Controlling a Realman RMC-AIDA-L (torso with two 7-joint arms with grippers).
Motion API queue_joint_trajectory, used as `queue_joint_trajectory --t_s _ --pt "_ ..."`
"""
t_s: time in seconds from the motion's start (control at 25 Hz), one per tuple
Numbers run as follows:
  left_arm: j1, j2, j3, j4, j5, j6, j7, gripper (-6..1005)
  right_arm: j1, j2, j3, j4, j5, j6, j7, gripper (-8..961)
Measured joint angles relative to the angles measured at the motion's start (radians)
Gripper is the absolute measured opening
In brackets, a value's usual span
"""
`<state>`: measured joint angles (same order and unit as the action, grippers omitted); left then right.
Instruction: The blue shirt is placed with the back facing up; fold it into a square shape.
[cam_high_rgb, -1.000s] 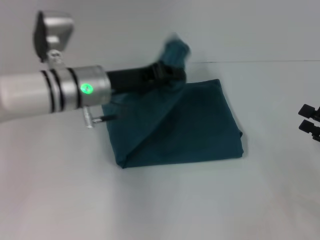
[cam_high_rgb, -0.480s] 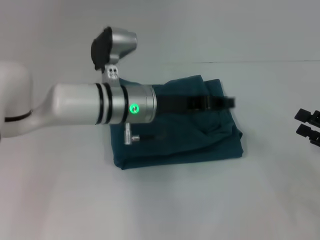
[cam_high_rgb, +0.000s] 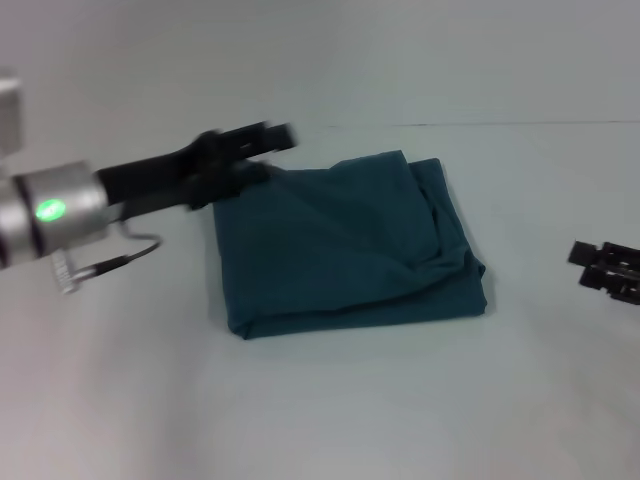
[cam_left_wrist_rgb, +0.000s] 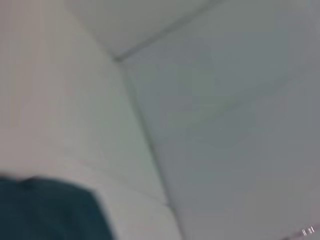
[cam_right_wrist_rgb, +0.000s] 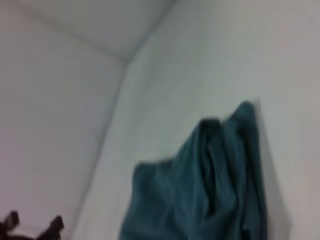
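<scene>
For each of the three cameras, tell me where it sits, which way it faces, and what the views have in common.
Head view: looks forward and down from the robot's head at the folded blue shirt on the white table; the left gripper hangs by the shirt's far left corner, the right gripper sits at the right edge.
Left wrist view: from the left wrist, mostly wall and table, one shirt corner; no fingers show.
Right wrist view: from the right wrist, looks across at the shirt.
All three show the shirt.

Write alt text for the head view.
A blue shirt, folded into a rough square, lies on a pale table. The left tool hangs at its far left corner; the right tool sits at the right edge, apart from the shirt.
</scene>
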<state>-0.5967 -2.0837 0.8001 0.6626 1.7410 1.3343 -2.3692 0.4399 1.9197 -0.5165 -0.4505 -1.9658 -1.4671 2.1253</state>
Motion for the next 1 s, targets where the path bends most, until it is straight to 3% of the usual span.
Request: queue_joint_trajectory --t_s 0.16,0.24,0.36,0.4,0.52,0.6,0.84,1.0 --pt "0.044 0.01 -0.133 0.024 0.123 0.095 -0.013 712 0.092 -0.02 -0.032 -0.031 -0.109 0.0 0.002 619" --pt "0.058 0.013 -0.151 0.048 0.183 0.132 -0.011 772 0.178 -0.018 -0.059 -0.079 -0.18 0.015 0.015 615" --pt "0.072 0.014 -0.157 0.069 0.233 0.165 -0.008 887 0.232 -0.015 -0.082 -0.104 -0.231 0.036 0.039 610" --pt "0.079 0.013 -0.162 0.077 0.248 0.178 -0.003 926 0.291 -0.01 -0.12 -0.128 -0.296 0.066 0.065 608" --pt "0.087 0.011 -0.166 0.084 0.252 0.186 0.0 940 0.343 -0.004 -0.168 -0.148 -0.357 0.09 0.081 603" --pt "0.101 0.01 -0.178 0.1 0.252 0.187 0.003 950 0.379 0.005 -0.217 -0.177 -0.406 0.105 0.082 599" --pt "0.109 0.009 -0.223 0.104 0.246 0.187 0.018 950 0.406 0.075 -0.396 -0.34 -0.511 0.113 -0.009 589" --pt "0.109 0.002 -0.239 0.099 0.243 0.182 0.026 950 0.422 0.096 -0.434 -0.357 -0.551 0.139 -0.018 582"
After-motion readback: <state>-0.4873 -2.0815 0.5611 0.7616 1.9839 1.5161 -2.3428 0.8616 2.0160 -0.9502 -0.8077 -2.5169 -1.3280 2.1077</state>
